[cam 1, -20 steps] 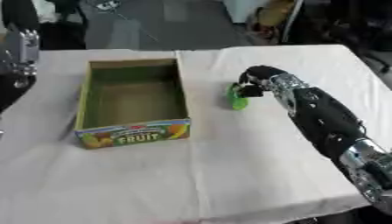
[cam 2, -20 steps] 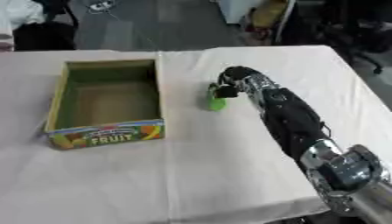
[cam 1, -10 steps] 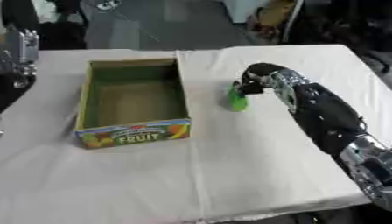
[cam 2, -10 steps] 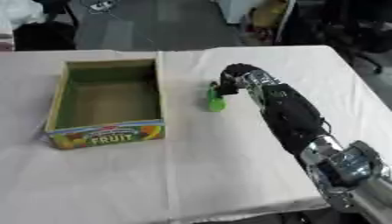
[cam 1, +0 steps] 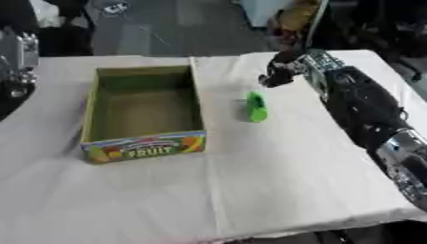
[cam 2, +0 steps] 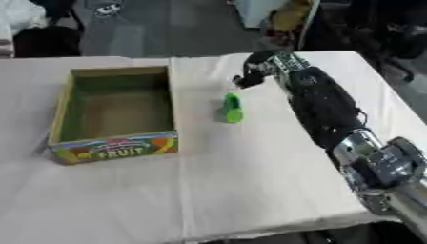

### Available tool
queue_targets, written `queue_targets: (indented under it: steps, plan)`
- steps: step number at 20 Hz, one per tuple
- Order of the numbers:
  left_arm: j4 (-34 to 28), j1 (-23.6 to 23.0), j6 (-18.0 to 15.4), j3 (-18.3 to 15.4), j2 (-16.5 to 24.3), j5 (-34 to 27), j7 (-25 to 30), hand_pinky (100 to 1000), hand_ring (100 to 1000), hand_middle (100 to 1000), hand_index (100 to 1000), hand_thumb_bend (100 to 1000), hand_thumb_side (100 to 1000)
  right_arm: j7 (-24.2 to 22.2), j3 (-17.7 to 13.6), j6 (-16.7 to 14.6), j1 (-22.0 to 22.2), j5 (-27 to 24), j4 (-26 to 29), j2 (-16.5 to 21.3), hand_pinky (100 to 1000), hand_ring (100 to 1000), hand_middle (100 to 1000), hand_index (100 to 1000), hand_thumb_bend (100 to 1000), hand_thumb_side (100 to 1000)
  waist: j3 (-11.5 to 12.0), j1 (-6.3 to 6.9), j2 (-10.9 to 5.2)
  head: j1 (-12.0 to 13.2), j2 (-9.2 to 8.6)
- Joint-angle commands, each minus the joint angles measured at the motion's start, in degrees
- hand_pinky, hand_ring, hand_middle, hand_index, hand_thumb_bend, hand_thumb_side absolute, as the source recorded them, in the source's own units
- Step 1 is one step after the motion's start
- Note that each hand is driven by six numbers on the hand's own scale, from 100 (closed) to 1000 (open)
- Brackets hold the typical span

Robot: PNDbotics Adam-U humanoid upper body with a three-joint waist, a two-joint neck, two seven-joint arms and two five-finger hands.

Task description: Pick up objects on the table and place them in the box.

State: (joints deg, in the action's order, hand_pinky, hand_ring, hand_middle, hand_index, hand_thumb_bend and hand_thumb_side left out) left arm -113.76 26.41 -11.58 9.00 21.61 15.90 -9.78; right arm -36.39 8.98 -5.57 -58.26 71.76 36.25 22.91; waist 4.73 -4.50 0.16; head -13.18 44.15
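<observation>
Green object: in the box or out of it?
Out. The green object lies on the tablecloth right of the box, whose inside shows nothing; the right hand is beyond it.

A small green object lies on the cloth-covered table, just right of the open fruit box. The right hand hangs above and beyond it with fingers curled, holding nothing.

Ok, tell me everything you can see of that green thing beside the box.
The green object is small, bright green and elongated, its make unclear. It lies on the white tablecloth just right of the open fruit box, outside it and apart from its wall. The right hand, fingers curled, sits above and beyond it, not touching it.
</observation>
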Motion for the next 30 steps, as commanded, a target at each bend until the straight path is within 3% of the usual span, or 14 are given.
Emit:
queue_targets:
  steps: [1, 2, 3, 4, 5, 9, 19, 30]
  plan:
    - [-0.8, 0.8, -0.1, -0.2, 0.1, 0.0, 0.0, 677, 676, 859, 885, 350, 571, -3.6, -0.2, -0.8, -0.5, -3.6, 0.9, 1.2, 1000, 839, 789, 897, 157, 1000, 0.0, 0.22, -0.73, -0.9, -0.03]
    - [-0.8, 0.8, -0.1, -0.2, 0.1, 0.0, 0.0, 677, 676, 859, 885, 350, 571, -5.1, -0.1, -1.3, -0.4, -5.3, 0.4, 1.0, 1000, 839, 789, 897, 157, 1000, 0.0, 0.24, -0.7, -0.9, -0.03]
    - [-0.8, 0.8, -0.1, -0.2, 0.1, 0.0, 0.0, 677, 676, 859, 885, 349, 571, -6.5, 0.0, -1.7, -0.3, -6.7, 0.1, 1.0, 1000, 929, 864, 929, 184, 1000, 0.0, 0.24, -0.67, -0.9, -0.03]
    - [-0.8, 0.8, -0.1, -0.2, 0.1, 0.0, 0.0, 677, 676, 859, 885, 349, 571, -8.1, 0.1, -2.1, -0.2, -8.3, -0.2, 0.9, 1000, 924, 858, 927, 184, 1000, 0.0, 0.25, -0.65, -0.9, -0.03]
    - [-0.8, 0.8, -0.1, -0.2, 0.1, 0.0, 0.0, 678, 676, 859, 885, 349, 571, -9.4, 0.1, -2.5, -0.2, -9.7, -0.2, 0.9, 1000, 972, 928, 944, 197, 1000, 0.0, 0.25, -0.65, -0.9, -0.03]
    - [-0.8, 0.8, -0.1, -0.1, 0.1, 0.0, 0.0, 679, 676, 859, 885, 350, 571, -12.9, 0.8, -2.9, -0.4, -12.4, 0.4, 1.4, 1000, 1000, 998, 963, 218, 1000, 0.1, 0.2, -0.69, -0.9, -0.03]
    - [-0.8, 1.1, -0.1, -0.1, -0.1, 0.0, 0.1, 679, 677, 858, 885, 351, 569, -15.5, 1.8, -2.1, -1.7, -2.9, 3.7, 2.6, 1000, 969, 908, 897, 189, 1000, 0.4, 0.09, -0.64, -0.9, -0.03]
    - [-0.8, 1.6, -0.3, -0.1, -0.5, -0.1, 0.0, 680, 677, 858, 885, 355, 566, -15.6, 2.6, -2.4, -2.1, -4.6, 4.3, 1.1, 1000, 933, 872, 887, 182, 1000, 0.8, 0.09, -0.46, -1.9, -0.03]
